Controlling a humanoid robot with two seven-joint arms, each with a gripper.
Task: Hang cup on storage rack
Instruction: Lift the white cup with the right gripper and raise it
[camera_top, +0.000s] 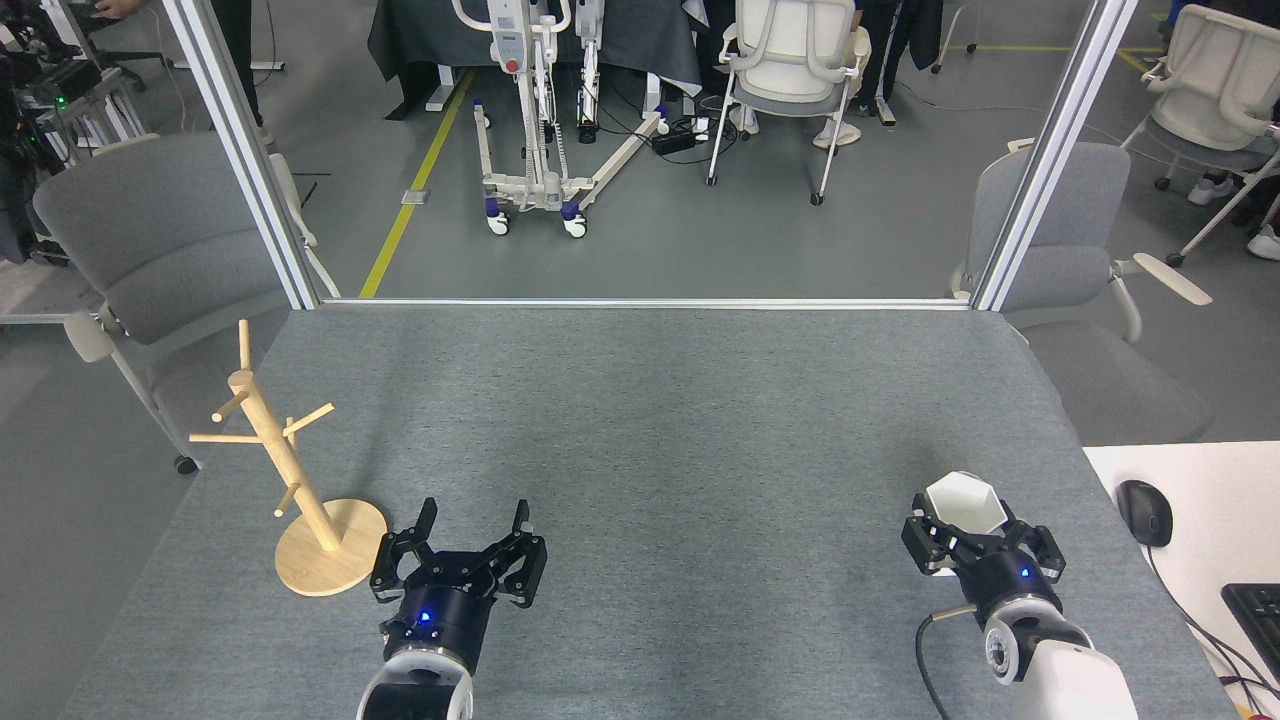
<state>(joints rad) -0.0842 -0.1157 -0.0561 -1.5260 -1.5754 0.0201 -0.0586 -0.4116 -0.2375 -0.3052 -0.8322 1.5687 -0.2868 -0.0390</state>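
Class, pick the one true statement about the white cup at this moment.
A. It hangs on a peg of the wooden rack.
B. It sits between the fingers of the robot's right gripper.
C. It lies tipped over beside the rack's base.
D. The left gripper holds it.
B: the cup sits upright between the right gripper fingers, far across the table from the storage rack.

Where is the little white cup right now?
In the head view, the cup is low on the right side of the grey table, between the fingers of the right gripper, far across from the storage rack.
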